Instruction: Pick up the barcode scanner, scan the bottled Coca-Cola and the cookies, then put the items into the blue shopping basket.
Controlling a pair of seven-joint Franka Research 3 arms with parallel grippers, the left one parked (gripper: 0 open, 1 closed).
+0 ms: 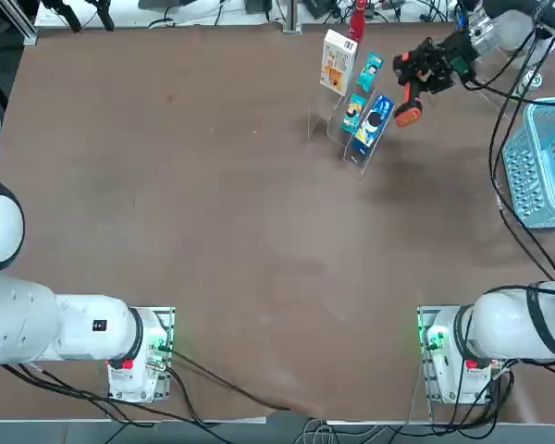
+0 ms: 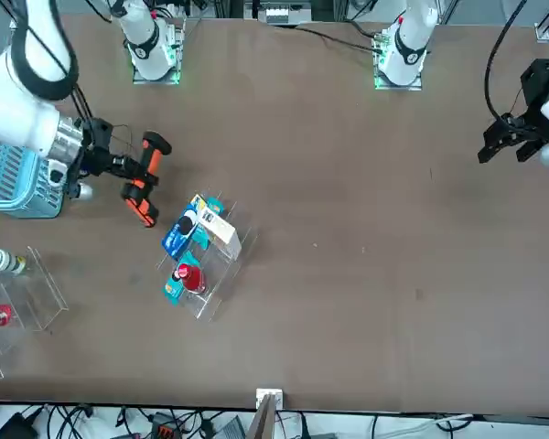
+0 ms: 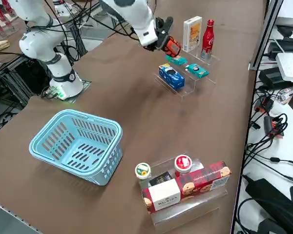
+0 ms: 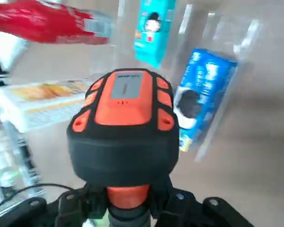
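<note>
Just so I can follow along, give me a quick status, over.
Right gripper shut on scanner, held by the small clear stand. Cola bottle upright on stand, white box beside it. Blue basket empty.

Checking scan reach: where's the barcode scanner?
Top view, upper right: black-and-orange handheld scanner gripped in the right gripper, right of the clear plastic stand.

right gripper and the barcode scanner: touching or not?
Touching. The right wrist view shows it: the right gripper has its fingers against both sides of the handle of the barcode scanner, just below the head.
</note>
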